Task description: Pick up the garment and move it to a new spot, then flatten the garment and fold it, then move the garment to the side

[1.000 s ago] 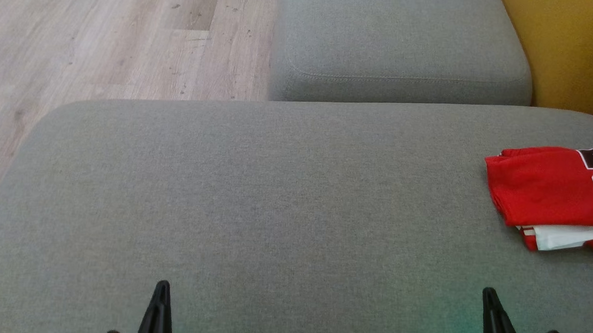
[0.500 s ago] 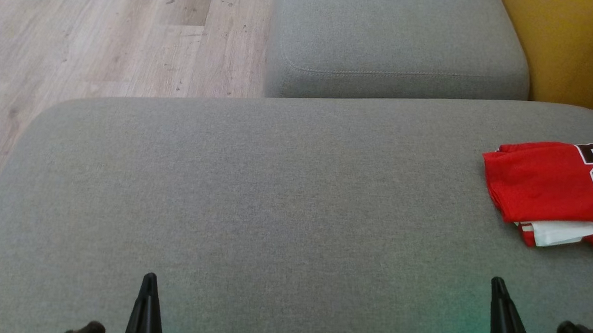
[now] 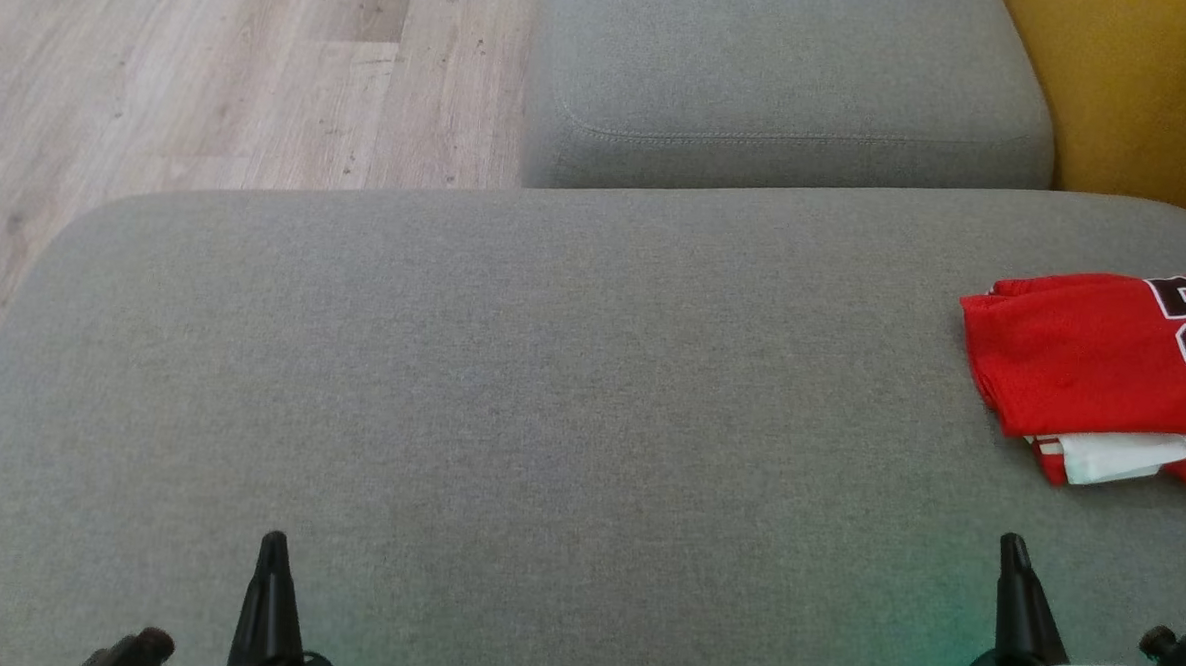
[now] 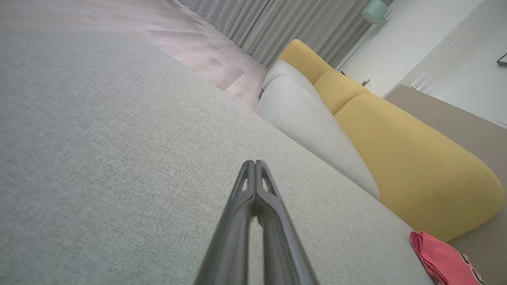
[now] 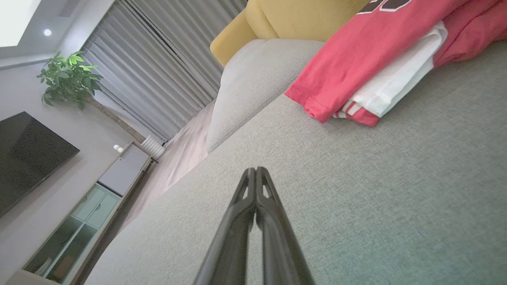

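Observation:
The garment [image 3: 1082,364] is a red jersey with black-and-white numerals and a white layer showing at its lower fold. It lies folded at the right edge of the grey cushion [image 3: 550,391], cut off by the head view's border. It also appears in the right wrist view [image 5: 356,63] and small in the left wrist view [image 4: 439,261]. My left gripper [image 3: 271,549] is shut and empty near the cushion's front left. My right gripper [image 3: 1014,552] is shut and empty, in front of the garment and apart from it. In both wrist views the fingertips [image 4: 254,166] [image 5: 253,172] are pressed together.
A second grey cushion [image 3: 784,81] lies beyond the main one. A yellow backrest [image 3: 1144,97] rises at the far right. Wooden floor [image 3: 164,74] shows at the upper left. The right wrist view shows curtains [image 5: 158,71], a plant [image 5: 67,79] and a dark screen [image 5: 27,154].
The whole head picture has shifted, so the camera has moved. Both grippers show further up the picture and further apart, with pale forearm parts showing at the bottom edge. The garment lies as before.

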You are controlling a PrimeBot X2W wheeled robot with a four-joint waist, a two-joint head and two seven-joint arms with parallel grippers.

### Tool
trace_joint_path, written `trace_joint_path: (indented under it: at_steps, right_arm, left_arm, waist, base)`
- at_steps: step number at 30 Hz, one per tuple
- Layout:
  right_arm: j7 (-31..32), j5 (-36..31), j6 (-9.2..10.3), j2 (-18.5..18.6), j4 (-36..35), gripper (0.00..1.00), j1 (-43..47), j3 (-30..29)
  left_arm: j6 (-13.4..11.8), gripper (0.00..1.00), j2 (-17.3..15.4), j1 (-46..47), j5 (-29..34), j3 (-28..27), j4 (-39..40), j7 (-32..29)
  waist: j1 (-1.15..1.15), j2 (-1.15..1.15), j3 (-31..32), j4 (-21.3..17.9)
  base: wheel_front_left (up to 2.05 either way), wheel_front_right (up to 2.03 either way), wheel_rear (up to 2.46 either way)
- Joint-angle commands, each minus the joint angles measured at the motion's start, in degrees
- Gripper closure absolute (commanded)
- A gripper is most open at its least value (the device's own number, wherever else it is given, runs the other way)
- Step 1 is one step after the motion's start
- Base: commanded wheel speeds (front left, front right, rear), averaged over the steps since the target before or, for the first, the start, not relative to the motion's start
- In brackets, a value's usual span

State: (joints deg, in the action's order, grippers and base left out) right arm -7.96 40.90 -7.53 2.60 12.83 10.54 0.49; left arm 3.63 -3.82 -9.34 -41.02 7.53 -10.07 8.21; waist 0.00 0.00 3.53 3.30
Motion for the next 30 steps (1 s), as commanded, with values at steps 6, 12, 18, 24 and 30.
trace_joint_path:
  at_steps: [6, 12, 18, 24, 30]
  right_arm:
    - [1.0, 5.1, 0.02, 1.2, -1.4, 1.00, -4.2, -0.2]
    - [2.0, 9.1, 0.02, 1.3, -1.2, 1.00, -5.2, -0.6]
    - [3.1, 13.7, 0.02, 1.3, -0.9, 1.00, -6.4, -1.0]
    - [4.1, 17.7, 0.02, 1.4, -0.7, 1.00, -7.4, -1.4]
    - [5.0, 21.6, 0.03, 1.4, -0.5, 1.00, -8.4, -1.8]
  left_arm:
    - [0.7, 1.00, -0.7, 3.9, -5.0, -1.9, 1.1, -1.0]
    - [0.9, 1.00, -0.8, 4.9, -9.1, -2.7, 0.7, -2.0]
    - [1.2, 1.00, -0.8, 6.0, -13.7, -3.6, 0.2, -3.1]
    - [1.5, 1.00, -0.8, 6.9, -17.7, -4.4, -0.2, -4.0]
    - [1.8, 1.00, -0.8, 7.8, -21.7, -5.2, -0.6, -5.0]
  waist:
    - [0.00, 0.00, -0.3, -0.3]
    - [0.00, 0.00, -0.6, -0.5]
    - [0.00, 0.00, -0.9, -0.8]
    - [0.00, 0.00, -1.2, -1.1]
    - [0.00, 0.00, -1.5, -1.3]
  base:
    - [0.00, 0.00, 0.00]
    - [0.00, 0.00, 0.00]
    - [0.00, 0.00, 0.00]
    - [0.00, 0.00, 0.00]
    - [0.00, 0.00, 0.00]
